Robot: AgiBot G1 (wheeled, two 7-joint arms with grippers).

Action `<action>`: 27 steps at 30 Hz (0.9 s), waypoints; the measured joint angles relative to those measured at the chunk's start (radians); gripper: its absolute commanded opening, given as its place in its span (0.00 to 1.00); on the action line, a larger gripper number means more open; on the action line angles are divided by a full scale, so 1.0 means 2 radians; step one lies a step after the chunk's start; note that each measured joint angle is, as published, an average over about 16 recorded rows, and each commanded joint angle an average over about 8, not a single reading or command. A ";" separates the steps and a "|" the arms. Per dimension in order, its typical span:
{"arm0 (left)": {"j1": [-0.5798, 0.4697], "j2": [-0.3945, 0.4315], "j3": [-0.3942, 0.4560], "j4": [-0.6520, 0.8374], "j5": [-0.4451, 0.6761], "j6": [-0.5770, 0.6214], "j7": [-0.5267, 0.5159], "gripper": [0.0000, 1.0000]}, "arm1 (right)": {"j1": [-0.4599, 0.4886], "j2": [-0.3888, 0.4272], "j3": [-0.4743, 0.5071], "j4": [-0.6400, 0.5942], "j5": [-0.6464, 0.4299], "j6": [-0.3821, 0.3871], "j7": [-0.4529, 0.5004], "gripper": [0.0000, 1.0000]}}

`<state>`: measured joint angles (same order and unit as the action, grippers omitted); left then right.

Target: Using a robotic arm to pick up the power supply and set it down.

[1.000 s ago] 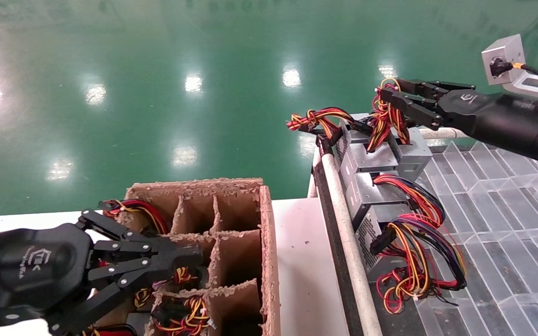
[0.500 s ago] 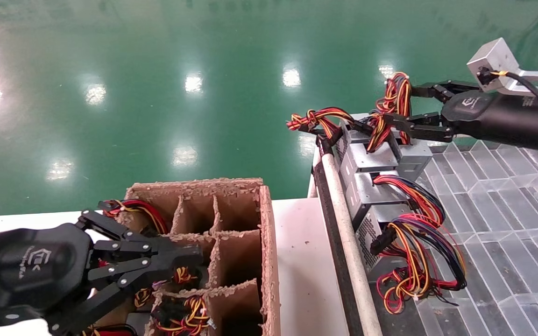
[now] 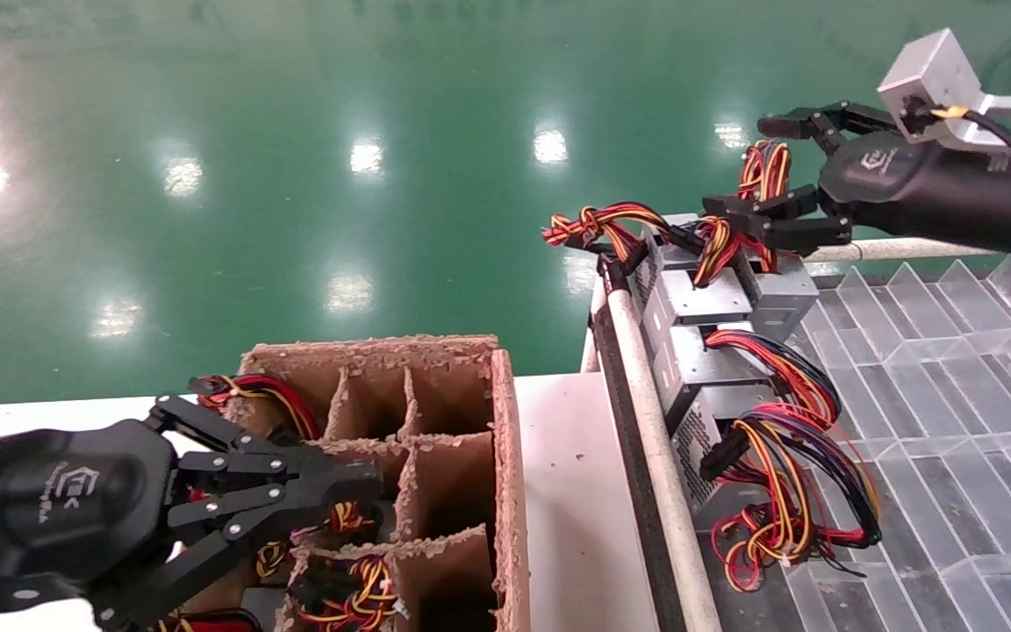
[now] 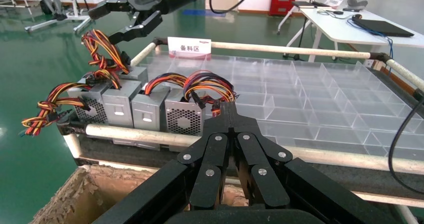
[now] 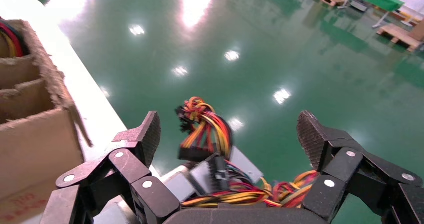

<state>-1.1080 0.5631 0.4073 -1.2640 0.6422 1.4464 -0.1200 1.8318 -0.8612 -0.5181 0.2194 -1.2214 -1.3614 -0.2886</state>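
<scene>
The power supply (image 3: 779,288) is a small grey metal box at the far end of a row of units on the tray rail. Its tied bundle of red, yellow and black wires (image 3: 764,171) stands up from it. My right gripper (image 3: 758,167) is open, with one finger above and one below the bundle, and it grips nothing. In the right wrist view the wires (image 5: 205,126) rise between the spread fingers (image 5: 148,132) of the right gripper (image 5: 230,134). The left wrist view shows the same bundle (image 4: 102,51). My left gripper (image 3: 363,481) is shut and empty over the cardboard box.
A divided cardboard box (image 3: 505,456) holds wired units in its near cells. Other grey units with long loose wire loops (image 3: 786,465) line the white rail (image 3: 646,421). Clear plastic divider trays (image 3: 953,421) fill the cart. Green floor lies beyond.
My right gripper was shut on the wire bundle a second ago. It has since opened, risen and drawn back a little to the right. The left arm has not moved.
</scene>
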 measured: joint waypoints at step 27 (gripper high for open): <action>0.000 0.000 0.000 0.000 0.000 0.000 0.000 1.00 | -0.177 0.059 0.055 0.250 0.114 -0.031 0.112 1.00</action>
<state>-1.1080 0.5631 0.4074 -1.2640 0.6421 1.4464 -0.1199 1.4776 -0.7433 -0.4073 0.7190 -0.9930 -1.4232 -0.0652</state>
